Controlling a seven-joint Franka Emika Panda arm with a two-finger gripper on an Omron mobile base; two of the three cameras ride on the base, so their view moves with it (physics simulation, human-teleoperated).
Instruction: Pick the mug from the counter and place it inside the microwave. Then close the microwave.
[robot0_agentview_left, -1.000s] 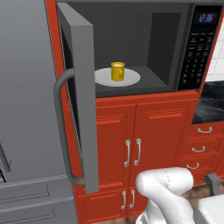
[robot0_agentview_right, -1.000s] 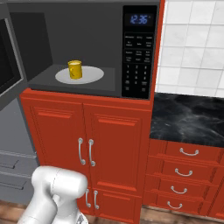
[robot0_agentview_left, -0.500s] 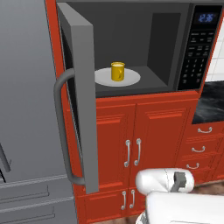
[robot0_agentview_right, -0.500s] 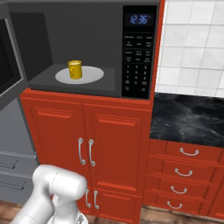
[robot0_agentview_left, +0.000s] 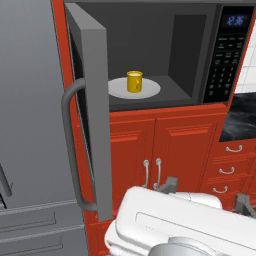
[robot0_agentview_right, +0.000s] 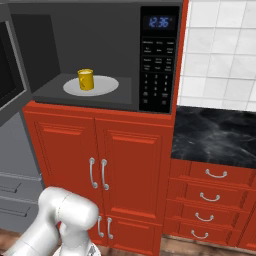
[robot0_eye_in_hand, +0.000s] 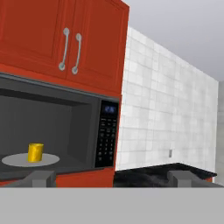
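Clock (robot0_agentview_right: 159, 22) on microwave (robot0_agentview_right: 100, 97) keypad reads 12:36.

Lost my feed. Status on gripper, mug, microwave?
Gripper open, empty. Mug on plate inside microwave. Door wide open, nothing blocking.

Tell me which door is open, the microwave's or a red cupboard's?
The microwave door, the grey one with the curved handle, swung out left. The red cupboard doors beneath are shut flat.

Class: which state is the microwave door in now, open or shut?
Open. The door stands swung out to the left, leaving the microwave cavity exposed with the mug upright on its plate.
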